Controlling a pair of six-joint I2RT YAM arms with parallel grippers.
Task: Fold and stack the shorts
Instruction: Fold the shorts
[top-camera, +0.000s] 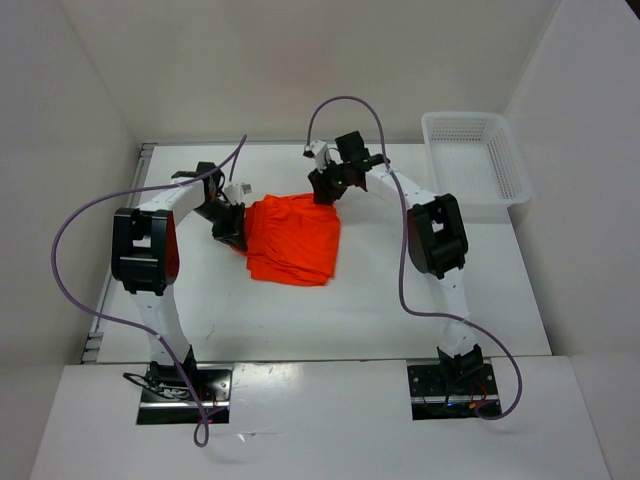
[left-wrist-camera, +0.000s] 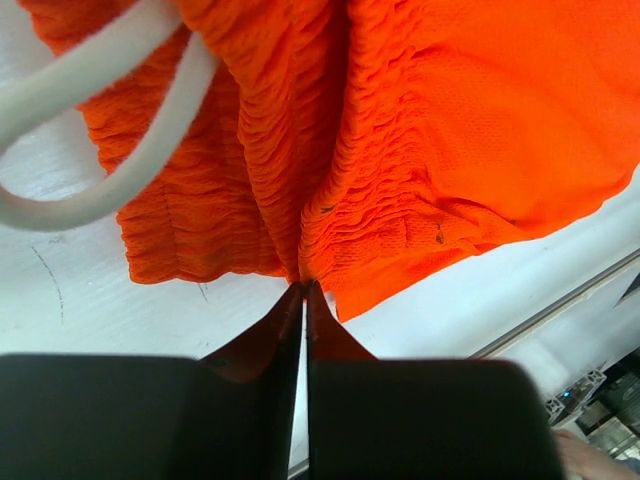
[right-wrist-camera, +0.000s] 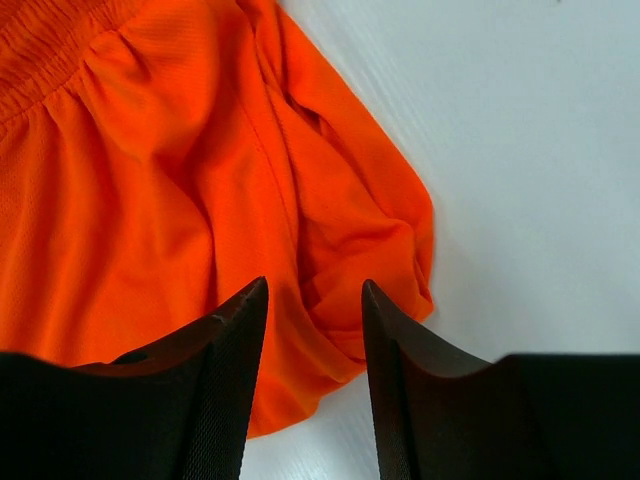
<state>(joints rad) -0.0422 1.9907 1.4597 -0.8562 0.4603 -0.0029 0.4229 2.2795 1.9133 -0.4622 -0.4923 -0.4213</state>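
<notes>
While the shorts (top-camera: 295, 240) lie in a rumpled, partly folded heap at the middle of the table (top-camera: 400, 300) in the overhead view, I have my left gripper (top-camera: 232, 236) at their left edge and my right gripper (top-camera: 325, 192) at their upper right corner, with the white basket (top-camera: 475, 155) well apart at the upper right of the frame; I judge this to be the folding step, with the stacking not yet begun. From above I cannot tell how either pair of fingers stands, as the wrists cover them. At my left wrist the jaws are closed to a thin slit at the lower middle of the frame, and the gathered waistband of the shorts (left-wrist-camera: 450, 130) runs down into the tips, so it looks nipped there; a pale blurred loop (left-wrist-camera: 130, 150) crosses the upper left and I cannot say what it is. At my right wrist the jaws stand part open, holding nothing, astride a bunched corner of the shorts (right-wrist-camera: 150, 170) with bare table at the right. My next move, I reckon, calls for the right fingers to close on that corner so both sides lift together; the layers underneath are hidden
</notes>
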